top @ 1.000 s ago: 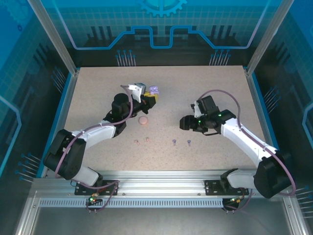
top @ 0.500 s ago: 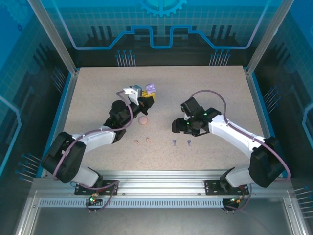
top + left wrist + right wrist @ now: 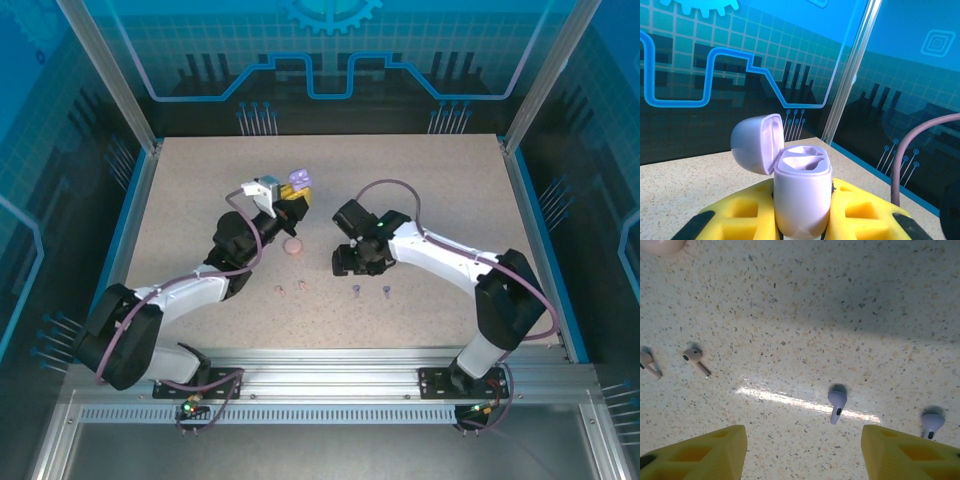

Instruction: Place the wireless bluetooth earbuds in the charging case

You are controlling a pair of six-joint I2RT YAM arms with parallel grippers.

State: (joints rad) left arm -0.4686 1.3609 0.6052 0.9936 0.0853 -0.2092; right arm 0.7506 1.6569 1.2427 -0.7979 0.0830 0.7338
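Clamping left gripper (image 3: 802, 222) holds the open purple case (image 3: 802, 190); right gripper (image 3: 804, 455) hangs spread, empty.

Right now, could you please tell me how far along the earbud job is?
Done: the left gripper holds the purple case lifted, lid open, wells empty. In hand: the open right gripper hovers over the purple earbuds. Left: nothing inserted; pink earbuds and the pink case lie nearby.

Speckled table (image 3: 430, 170) — four earbuds (image 3: 355, 291), pink case (image 3: 293, 246)
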